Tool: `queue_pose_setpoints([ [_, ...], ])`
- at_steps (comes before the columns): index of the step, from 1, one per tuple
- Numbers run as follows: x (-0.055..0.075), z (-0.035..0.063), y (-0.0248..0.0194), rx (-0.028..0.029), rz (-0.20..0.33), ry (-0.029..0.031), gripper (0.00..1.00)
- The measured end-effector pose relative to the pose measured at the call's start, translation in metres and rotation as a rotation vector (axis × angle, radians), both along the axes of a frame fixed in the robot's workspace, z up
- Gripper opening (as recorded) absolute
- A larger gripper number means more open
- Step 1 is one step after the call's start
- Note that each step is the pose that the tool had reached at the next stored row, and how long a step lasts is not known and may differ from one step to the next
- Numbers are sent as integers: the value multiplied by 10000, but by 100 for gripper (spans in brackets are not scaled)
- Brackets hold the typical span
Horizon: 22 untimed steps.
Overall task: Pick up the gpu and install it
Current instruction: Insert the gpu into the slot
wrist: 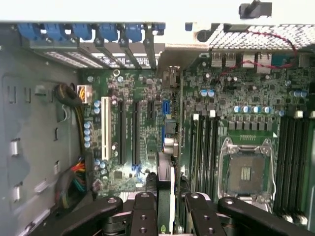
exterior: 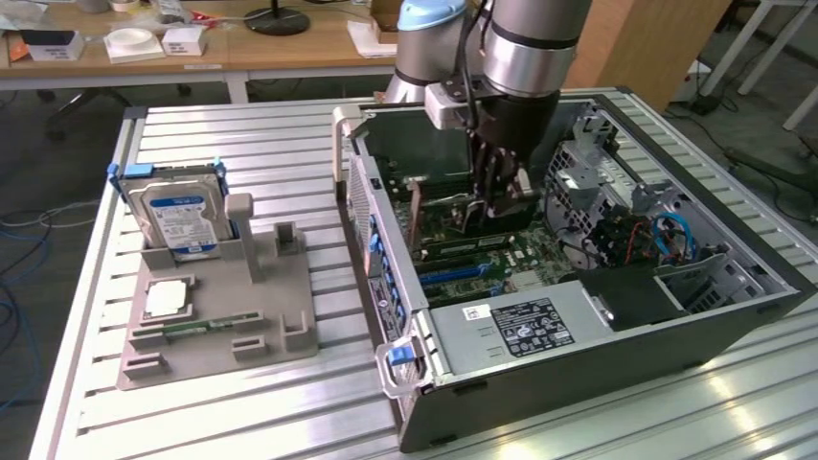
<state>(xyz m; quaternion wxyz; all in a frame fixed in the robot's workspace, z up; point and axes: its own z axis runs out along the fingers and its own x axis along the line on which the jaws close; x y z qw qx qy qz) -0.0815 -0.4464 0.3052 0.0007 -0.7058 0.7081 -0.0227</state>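
Hand [wrist: 167,202]: I read matt black links, metal or plastic I can't tell. Gpu [wrist: 166,177] pinched in it: dull silvery edge. Motherboard [wrist: 147,123] beyond the hand: green board, slight gloss, shiny solder points. Case [exterior: 576,383] around the hand: matt black outside, bare grey sheet metal inside. Surface [exterior: 256,134]: ribbed aluminium, satin, glare patches. Well apart from the hand, holder [exterior: 217,326] is matt grey plastic; hard drive [exterior: 179,216] is bright metal with a glossy paper label.
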Motion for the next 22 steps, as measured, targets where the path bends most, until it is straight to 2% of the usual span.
queue_pose_setpoints([
  [5,-10,-91,-1,-1,2,-1,27],
  [11,-14,-193,-42,-1,-1,3,27],
  [22,-81,-392,-44,-1,2,35,27],
])
